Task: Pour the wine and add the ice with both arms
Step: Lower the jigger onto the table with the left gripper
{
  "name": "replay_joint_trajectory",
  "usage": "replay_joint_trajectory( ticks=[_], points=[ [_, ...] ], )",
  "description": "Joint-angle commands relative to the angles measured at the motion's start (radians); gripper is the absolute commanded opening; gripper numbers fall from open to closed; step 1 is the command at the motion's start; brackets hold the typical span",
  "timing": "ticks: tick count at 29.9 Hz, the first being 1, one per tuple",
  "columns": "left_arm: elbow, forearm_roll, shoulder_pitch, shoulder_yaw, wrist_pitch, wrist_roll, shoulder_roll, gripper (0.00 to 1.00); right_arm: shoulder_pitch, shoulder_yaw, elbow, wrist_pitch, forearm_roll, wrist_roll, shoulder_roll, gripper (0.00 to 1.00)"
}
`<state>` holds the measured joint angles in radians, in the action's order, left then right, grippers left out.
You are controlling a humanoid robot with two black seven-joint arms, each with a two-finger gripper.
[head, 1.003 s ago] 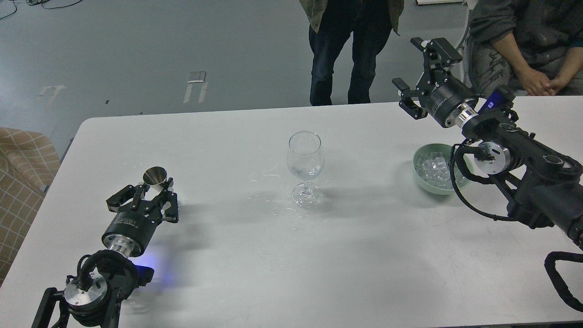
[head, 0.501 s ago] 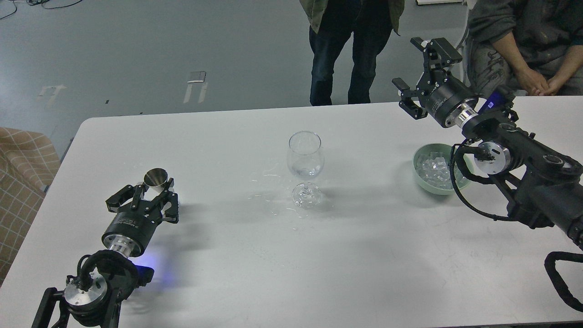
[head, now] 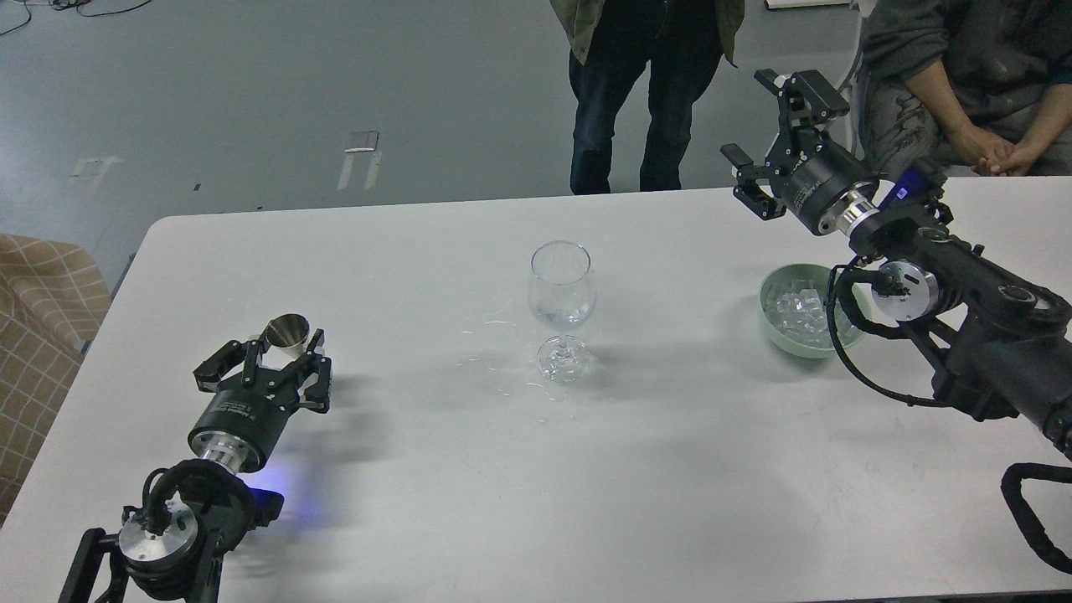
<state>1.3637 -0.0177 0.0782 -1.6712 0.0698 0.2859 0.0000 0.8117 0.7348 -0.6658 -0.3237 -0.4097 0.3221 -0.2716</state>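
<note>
This looks like a robotics lab or test room. A plain white worktop (head: 419, 469) stands on a bare grey floor (head: 251, 100) marked with strips of tape (head: 362, 142), and two people (head: 645, 92) in everyday clothes wait just behind it, one standing and one seated (head: 963, 84).

Lighting on my feed is flat and cool, kinda overcast-looking. The white table (head: 502, 469) isn't blown out, just soft blurry shadows spreading left of the wine glass (head: 561, 310) and bowl (head: 775, 331). A blue LED glow spills onto the tabletop by my left arm (head: 209, 469). Focus is decent, slight grain, faint barrel bending along the edges.
</note>
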Motion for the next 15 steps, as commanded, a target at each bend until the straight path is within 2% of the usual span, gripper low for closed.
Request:
replay_joint_trajectory(
  ticks=[1, 3, 6, 15],
  points=[
    [0.000, -0.002, 0.000, 0.001, -0.001, 0.001, 0.000, 0.58, 0.001, 0.000, 0.000, 0.000, 0.000, 0.000, 0.002, 1.00],
    [0.000, -0.002, 0.000, 0.001, -0.004, 0.001, 0.000, 0.59, 0.001, 0.000, 0.000, 0.000, 0.000, 0.000, 0.000, 1.00],
    [0.000, -0.002, 0.000, 0.001, -0.005, 0.002, 0.000, 0.69, 0.000, 0.000, 0.000, 0.000, 0.000, 0.000, 0.000, 1.00],
    [0.000, -0.001, 0.000, -0.001, -0.007, 0.004, 0.000, 0.87, 0.000, 0.000, 0.000, 0.000, 0.000, 0.000, 0.000, 1.00]
  ],
)
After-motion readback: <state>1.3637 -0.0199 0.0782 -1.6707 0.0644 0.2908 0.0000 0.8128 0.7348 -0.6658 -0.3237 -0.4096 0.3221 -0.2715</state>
